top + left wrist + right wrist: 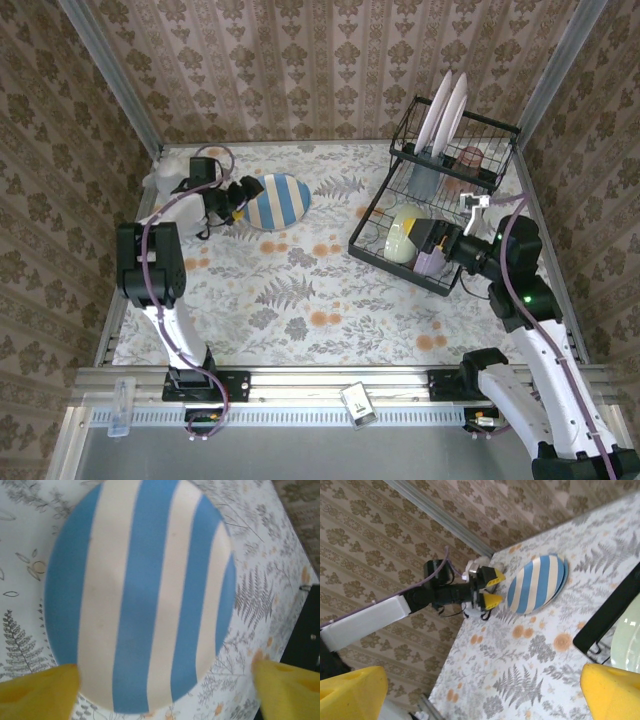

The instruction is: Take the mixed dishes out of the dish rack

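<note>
The left gripper [242, 200] hovers with its yellow fingers spread wide just beside a blue-and-white striped plate [282, 202] lying flat on the floral table [300, 300]. The right gripper [432, 243], also spread and holding nothing, sits at the dish rack [395, 272] over the pale green bowl [402, 240] and lavender bowl [429, 264]. Two white plates [443, 108] stand upright on the upper shelf.

Dish rack [385, 215]: coated metal wire. Striped plate [150, 595]: smooth, matt.
</note>
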Robot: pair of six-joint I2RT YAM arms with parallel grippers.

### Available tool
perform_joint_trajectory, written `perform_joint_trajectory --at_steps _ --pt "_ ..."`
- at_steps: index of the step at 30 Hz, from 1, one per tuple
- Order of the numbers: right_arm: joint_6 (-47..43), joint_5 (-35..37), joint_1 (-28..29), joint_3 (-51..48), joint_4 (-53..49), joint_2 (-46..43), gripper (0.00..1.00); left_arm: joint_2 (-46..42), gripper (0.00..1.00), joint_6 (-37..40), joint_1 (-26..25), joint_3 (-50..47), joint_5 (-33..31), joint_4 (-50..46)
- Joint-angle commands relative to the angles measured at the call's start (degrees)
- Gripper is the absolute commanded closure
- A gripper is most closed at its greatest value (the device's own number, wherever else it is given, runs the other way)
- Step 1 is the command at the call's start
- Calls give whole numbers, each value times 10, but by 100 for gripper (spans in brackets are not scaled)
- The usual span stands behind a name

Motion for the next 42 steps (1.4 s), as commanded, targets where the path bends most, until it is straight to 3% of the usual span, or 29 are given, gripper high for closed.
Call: perform_joint_trajectory --at_steps 1,7,11,18,24,29,42 --pt "-55 42 2 50 -51 12 0 -91 0 39 -9 11 -17 -22" --pt "-86 114 3 106 -88 43 0 -209 0 90 -35 -27 -29 -38" --pt "-112 171 4 166 -122 89 2 -280 0 119 -81 -74 -18 -28" --pt "-141 312 6 288 -203 185 11 -399 0 142 -177 -196 45 105" --pt "-159 401 8 399 -252 290 20 -446 0 144 -216 -259 67 175" --pt "-170 458 18 478 -269 361 26 -473 0 189 -262 -260 75 152" --pt "-173 607 38 653 -341 511 40 -532 0 271 -265 -237 113 46"
